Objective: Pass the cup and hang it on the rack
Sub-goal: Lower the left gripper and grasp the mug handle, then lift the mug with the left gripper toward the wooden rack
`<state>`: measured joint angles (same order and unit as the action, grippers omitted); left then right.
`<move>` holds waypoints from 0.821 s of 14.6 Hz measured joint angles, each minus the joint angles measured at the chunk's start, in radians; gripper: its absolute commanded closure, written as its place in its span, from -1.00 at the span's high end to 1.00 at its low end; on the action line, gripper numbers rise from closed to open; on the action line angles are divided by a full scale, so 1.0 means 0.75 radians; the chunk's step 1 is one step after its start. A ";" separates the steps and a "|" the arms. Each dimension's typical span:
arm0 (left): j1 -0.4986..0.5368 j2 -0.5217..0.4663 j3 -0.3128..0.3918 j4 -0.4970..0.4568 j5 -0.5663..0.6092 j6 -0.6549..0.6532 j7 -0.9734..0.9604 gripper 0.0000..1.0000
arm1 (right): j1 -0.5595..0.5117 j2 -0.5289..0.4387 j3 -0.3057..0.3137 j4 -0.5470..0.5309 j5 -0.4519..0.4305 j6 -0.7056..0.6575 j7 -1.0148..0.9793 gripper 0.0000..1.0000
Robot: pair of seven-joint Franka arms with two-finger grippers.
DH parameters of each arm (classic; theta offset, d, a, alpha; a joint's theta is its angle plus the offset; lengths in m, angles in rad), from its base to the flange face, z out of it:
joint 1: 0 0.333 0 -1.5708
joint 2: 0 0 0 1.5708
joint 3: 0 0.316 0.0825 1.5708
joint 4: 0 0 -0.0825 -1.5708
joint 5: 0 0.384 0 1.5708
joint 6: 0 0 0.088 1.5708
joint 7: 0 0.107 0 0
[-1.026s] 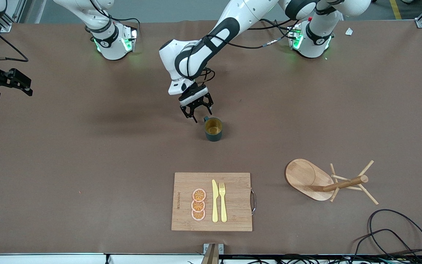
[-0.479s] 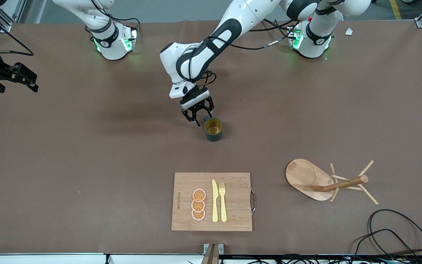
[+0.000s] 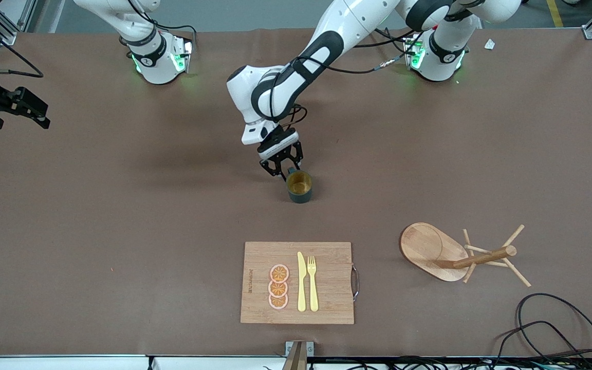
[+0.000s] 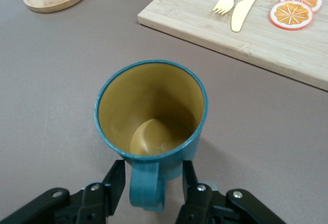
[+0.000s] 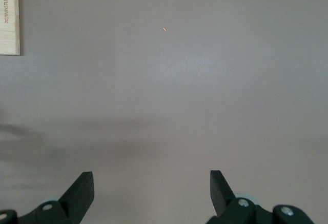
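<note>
Right claw hangs over bare brown table, fingers spread wide; cutting board corner at frame edge.

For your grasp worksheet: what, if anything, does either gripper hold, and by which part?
Nothing is firmly held: the left gripper straddles the cup's handle, jaws not touching; right gripper empty.

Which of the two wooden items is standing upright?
The rack, toward the left arm's end: its post rises from the table. The cutting board lies flat.
</note>
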<state>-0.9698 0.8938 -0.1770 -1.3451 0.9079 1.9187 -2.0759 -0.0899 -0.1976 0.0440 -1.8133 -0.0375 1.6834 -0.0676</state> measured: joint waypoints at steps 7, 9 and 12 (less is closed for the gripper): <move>0.017 -0.002 -0.001 0.033 0.000 0.005 0.066 -0.99 | 0.006 0.000 0.003 0.063 0.000 -0.073 0.000 1.00; 0.049 -0.013 -0.009 0.081 -0.015 0.005 0.118 -0.99 | 0.008 0.000 0.003 0.079 0.000 -0.093 0.000 1.00; 0.139 -0.084 -0.022 0.125 -0.135 0.010 0.219 -0.99 | 0.013 0.000 0.006 0.100 0.000 -0.127 0.000 1.00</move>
<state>-0.8653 0.8305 -0.1934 -1.2512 0.8067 1.9260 -1.9113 -0.0803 -0.1976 0.0484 -1.7382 -0.0375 1.5879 -0.0676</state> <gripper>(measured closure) 0.789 0.000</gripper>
